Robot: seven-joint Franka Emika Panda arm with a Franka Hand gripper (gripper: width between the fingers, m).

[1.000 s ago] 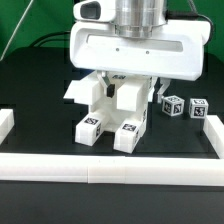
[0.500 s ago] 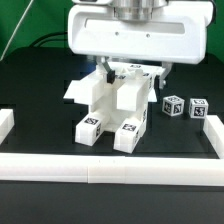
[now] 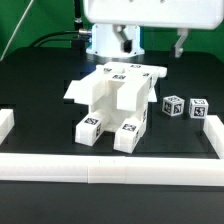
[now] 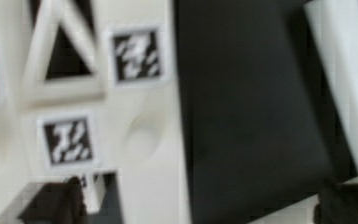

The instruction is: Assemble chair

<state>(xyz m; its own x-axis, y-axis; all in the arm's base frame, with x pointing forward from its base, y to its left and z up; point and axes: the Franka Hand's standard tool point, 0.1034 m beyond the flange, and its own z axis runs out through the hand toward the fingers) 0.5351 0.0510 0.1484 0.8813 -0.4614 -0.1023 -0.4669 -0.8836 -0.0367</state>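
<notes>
The partly joined white chair (image 3: 115, 100) stands on the black table, with two square legs pointing to the front and tag markers on top and on the leg ends. My gripper (image 3: 152, 42) hangs above its back part, open and empty, with the fingers apart and clear of the chair. In the wrist view a white chair panel (image 4: 87, 110) with tag markers lies below the open gripper (image 4: 208, 205), and both dark fingertips show at the bottom.
Two small tagged cubes (image 3: 174, 105) (image 3: 197, 108) lie at the exterior view's right of the chair. Plain white border rails run along the front (image 3: 110, 168), the left (image 3: 6, 125) and the right (image 3: 214, 128). Cables lie behind.
My gripper has risen up and to the exterior view's right from around the chair's top and now stands clear above it. The chair has stayed in place.
</notes>
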